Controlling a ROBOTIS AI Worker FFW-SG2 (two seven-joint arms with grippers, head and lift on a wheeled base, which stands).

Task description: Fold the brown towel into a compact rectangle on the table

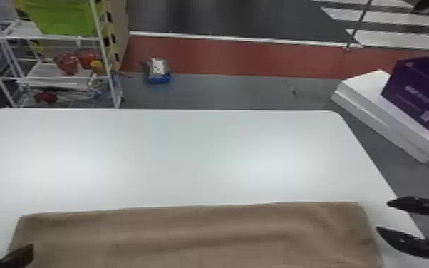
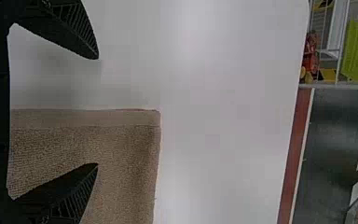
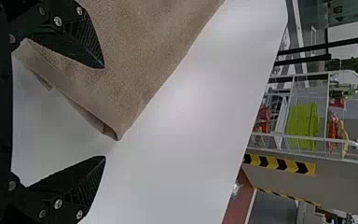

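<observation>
Brown towel (image 1: 196,237) lies on the table (image 1: 174,153); a purple box (image 1: 406,76) bears pale print (image 1: 418,93).

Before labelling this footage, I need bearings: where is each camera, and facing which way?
Head view: robot's head, facing forward and down at table and brown towel; left gripper and right gripper show.
Left wrist view: left wrist, facing a towel corner past its open gripper.
Right wrist view: right wrist, facing another towel corner past its open gripper.
Head and left wrist views share the towel.
</observation>
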